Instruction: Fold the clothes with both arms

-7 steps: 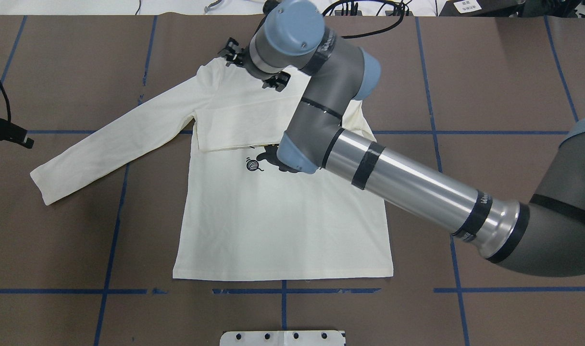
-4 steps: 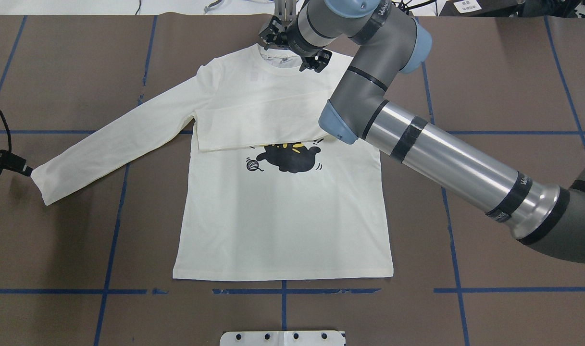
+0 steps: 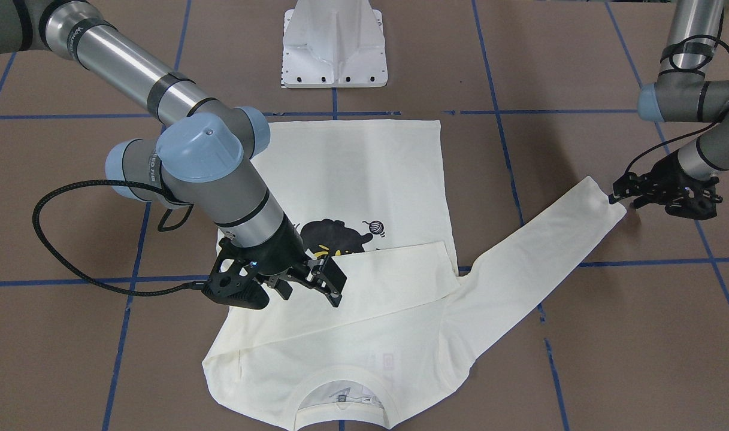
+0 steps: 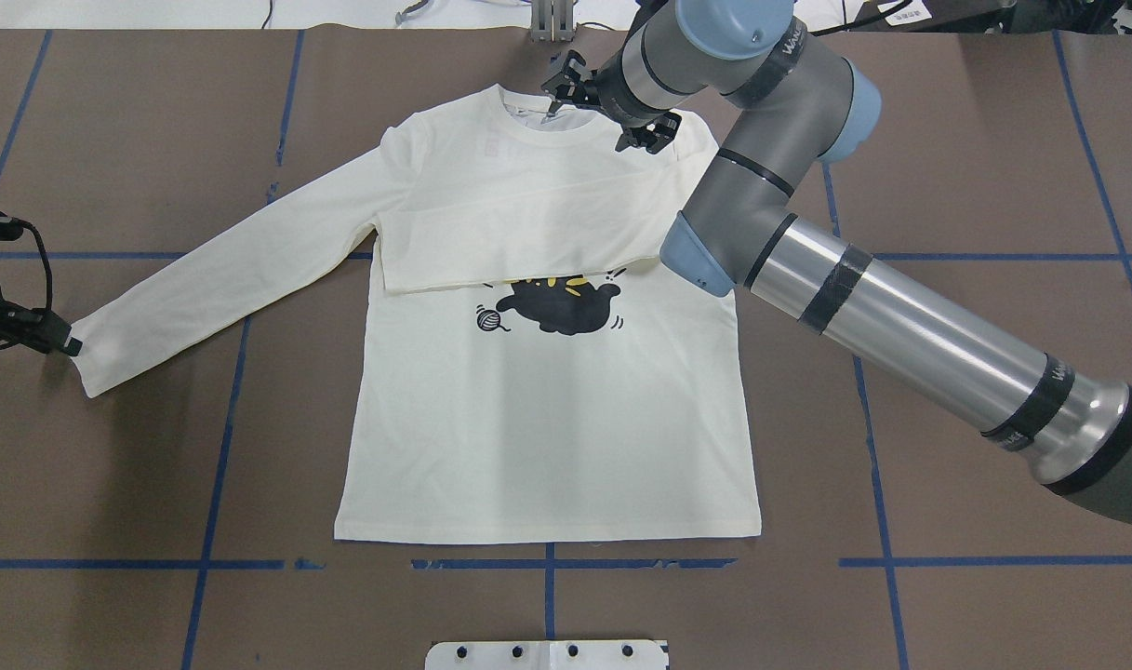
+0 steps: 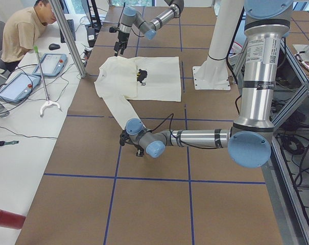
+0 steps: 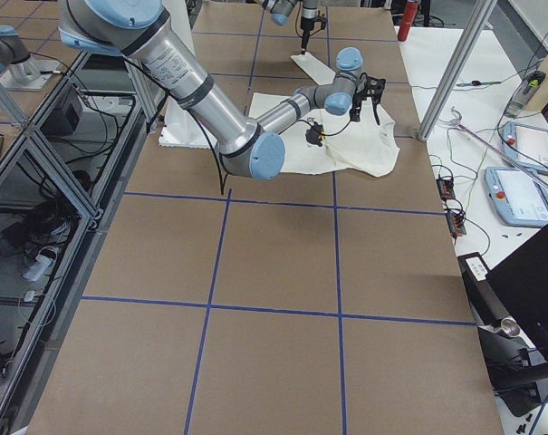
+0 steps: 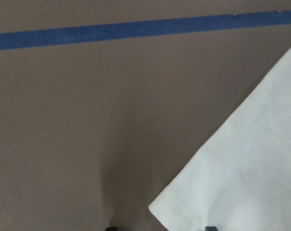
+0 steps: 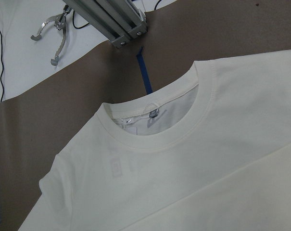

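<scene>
Cream shirt point(image 4: 547, 437), black cat print point(image 4: 562, 311)

The cream shirt point(image 4: 547, 437) lies flat, front up, with a black cat point(image 4: 561, 309) on it. One sleeve point(image 4: 510, 247) is folded across the chest. The other sleeve point(image 4: 221, 279) sticks out sideways. The right arm point(image 4: 900, 326) reaches to the collar point(image 4: 538, 126), and the right gripper point(image 4: 605, 112) is wide open. The left gripper point(image 4: 61, 341) sits at the far cuff point(image 4: 86, 358), fingers apart.

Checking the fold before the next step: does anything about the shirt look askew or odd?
Nothing damaged. The shirt lies flat but lopsided: one sleeve is folded across the chest, partly hiding the cat print, while the other sleeve stretches out, left gripper at its cuff.
</scene>
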